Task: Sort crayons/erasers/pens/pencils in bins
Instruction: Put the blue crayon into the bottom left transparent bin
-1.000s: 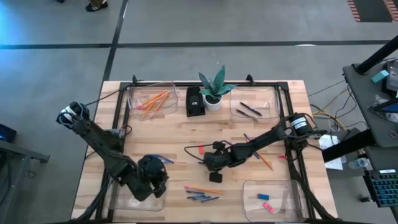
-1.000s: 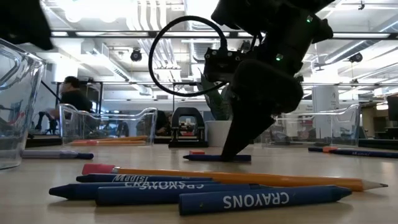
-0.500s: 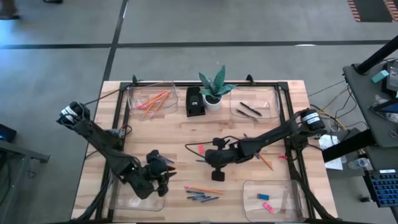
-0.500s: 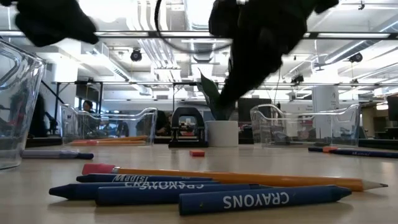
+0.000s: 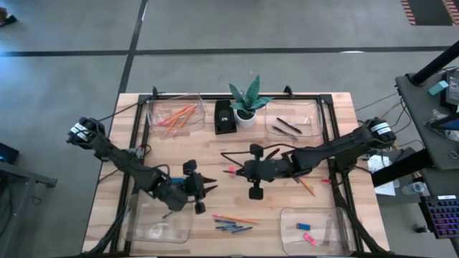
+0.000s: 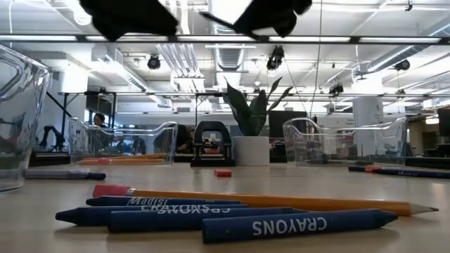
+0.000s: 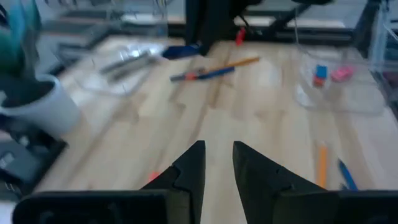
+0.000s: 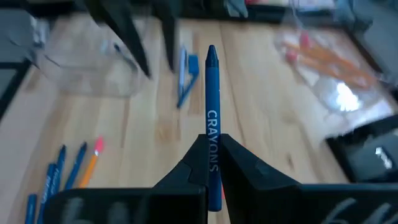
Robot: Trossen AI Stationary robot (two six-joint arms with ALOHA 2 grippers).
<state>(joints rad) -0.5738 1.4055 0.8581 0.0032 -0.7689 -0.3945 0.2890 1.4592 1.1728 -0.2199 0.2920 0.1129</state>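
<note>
Since a second ago the right gripper [image 5: 231, 170] has lifted off the desk [image 5: 208, 154] with a blue crayon [image 8: 211, 118] and stayed over mid-desk, while the left gripper [image 5: 208, 188] has swung out from over the near-left bin [image 5: 158, 228] toward the middle of the desk.

The word "CRAYONS" runs in white along the held crayon in the right wrist view, and the same word reads upside down on the nearest of the loose crayons [image 6: 299, 225] in the low view; another stick behind it shows lettering that looks like "Madisi". A long orange pencil [image 6: 267, 200] with a pink end lies just behind that heap.

In the low view both grippers are cut off at the top edge and show only as dark shapes. The left wrist view is blurred, so the sticks on the desk there are hard to tell apart.

The right arm reaches well above the desk and nearly level from the right edge to mid-desk, its fingers clamped on the crayon. The left arm stretches from the left edge toward the centre, its fingers a little apart and holding nothing.

Two erasers [image 5: 306, 233], light blue and pink, lie in the near-right bin [image 5: 287, 215].
</note>
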